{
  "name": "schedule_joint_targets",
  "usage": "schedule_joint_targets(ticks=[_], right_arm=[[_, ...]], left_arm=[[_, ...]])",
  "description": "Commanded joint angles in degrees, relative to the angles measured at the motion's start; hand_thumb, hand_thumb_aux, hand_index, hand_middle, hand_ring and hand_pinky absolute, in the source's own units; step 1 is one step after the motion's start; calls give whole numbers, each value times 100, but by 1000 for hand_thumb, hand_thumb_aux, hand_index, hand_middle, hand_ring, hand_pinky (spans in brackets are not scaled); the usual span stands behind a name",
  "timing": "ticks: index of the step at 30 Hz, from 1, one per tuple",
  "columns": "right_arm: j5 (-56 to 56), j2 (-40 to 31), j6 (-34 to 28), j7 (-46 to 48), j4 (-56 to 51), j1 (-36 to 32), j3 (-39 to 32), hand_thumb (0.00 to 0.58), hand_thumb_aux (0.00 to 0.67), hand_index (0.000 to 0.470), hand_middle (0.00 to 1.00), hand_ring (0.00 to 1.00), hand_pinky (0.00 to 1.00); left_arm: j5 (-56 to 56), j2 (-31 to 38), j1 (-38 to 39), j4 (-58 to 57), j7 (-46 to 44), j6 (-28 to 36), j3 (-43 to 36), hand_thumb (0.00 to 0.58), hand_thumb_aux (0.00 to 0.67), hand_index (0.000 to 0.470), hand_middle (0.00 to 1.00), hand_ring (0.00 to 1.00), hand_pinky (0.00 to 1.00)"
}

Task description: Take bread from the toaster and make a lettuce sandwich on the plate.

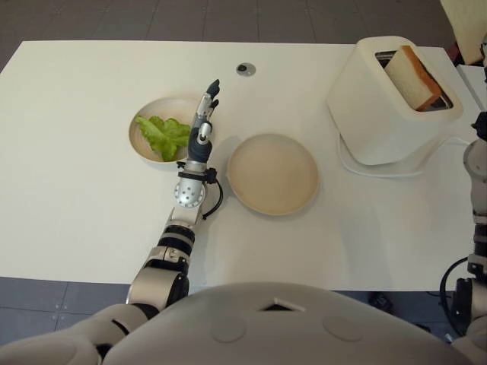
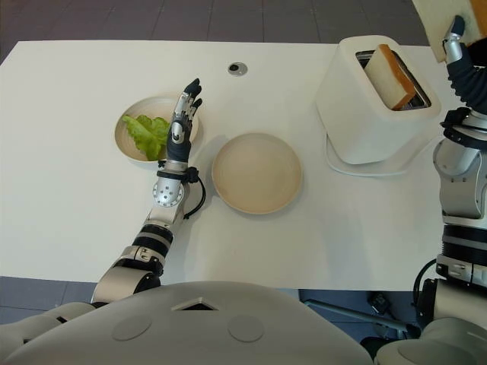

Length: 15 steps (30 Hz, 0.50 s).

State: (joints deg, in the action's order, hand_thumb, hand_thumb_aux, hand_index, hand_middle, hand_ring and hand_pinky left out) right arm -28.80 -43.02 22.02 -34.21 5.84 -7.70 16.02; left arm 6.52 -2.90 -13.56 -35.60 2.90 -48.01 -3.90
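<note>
A white toaster (image 1: 380, 106) stands at the back right with one bread slice (image 1: 415, 76) sticking out of its slot. High above and to the right of it, my right hand (image 2: 454, 36) is shut on a second bread slice (image 2: 431, 23), which the view's top edge cuts off. The empty beige plate (image 1: 272, 173) sits mid-table. Left of it is a small bowl (image 1: 144, 114) with a green lettuce leaf (image 1: 162, 135). My left hand (image 1: 202, 122) hovers at the bowl's right rim, open with straight fingers, beside the lettuce and not touching it.
The toaster's white cable (image 1: 380, 172) loops on the table between toaster and plate. A round grommet hole (image 1: 245, 69) lies near the table's far edge. The white table (image 1: 76, 190) has wide bare areas at left and front.
</note>
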Motion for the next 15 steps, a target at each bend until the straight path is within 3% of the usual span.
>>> schedule_joint_targets(ticks=[1,4,8,15], right_arm=[[2038,330,100,2209,848,447,-1298,580,670,470,1000,1000,1000],[2912,501,61,3840,443,766,-2290,580,670,470,1000,1000,1000],[3365,740,58,5344,-636,621,-2895,580,670,470,1000,1000,1000],[2455,722,354,5892,-1820,189,-2934,580,670,470,1000,1000,1000]], left_arm=[[0,16,-2,-42,49,-18,52,0,0,0,0,0,0],[4,6,-70,-54,142,-80,107,0,0,0,0,0,0],[-116,28,-214,-154,247,-97,281,0,0,0,0,0,0],[-110,-14,-349,-345,163,-164,261,0,0,0,0,0,0]])
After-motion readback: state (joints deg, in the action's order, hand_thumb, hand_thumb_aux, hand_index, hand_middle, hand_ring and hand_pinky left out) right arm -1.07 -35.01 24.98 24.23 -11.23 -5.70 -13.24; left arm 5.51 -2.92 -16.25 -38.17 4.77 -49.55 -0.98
